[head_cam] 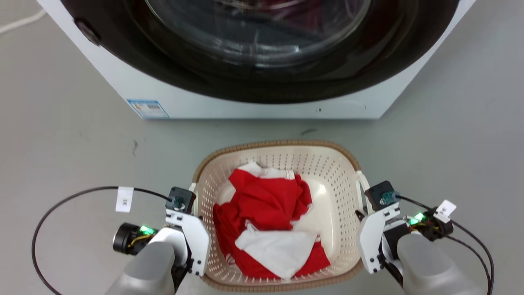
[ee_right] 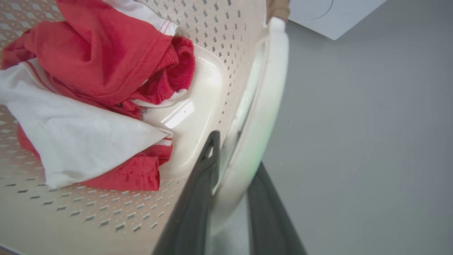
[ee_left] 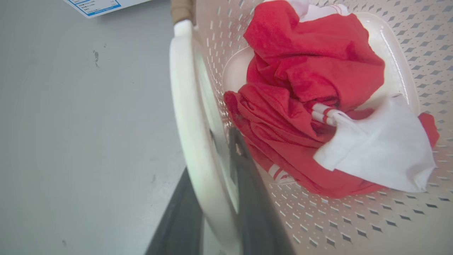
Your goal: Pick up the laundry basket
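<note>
The laundry basket (head_cam: 282, 144) sits on the floor (head_cam: 61, 143) before the washing machine (head_cam: 266, 107), left pincer (ee_left: 212, 166) and right pincer (ee_right: 237, 156) each seemingly pinching a white handle (ee_left: 187, 106), so raise both evenly, slowly, keeping it level.

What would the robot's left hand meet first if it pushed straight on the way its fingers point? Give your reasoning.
Most likely the white side handle of the laundry basket: it lies between the fingers of the left hand, so it would seat deeper in the hand. Depth beyond is unclear.
</note>
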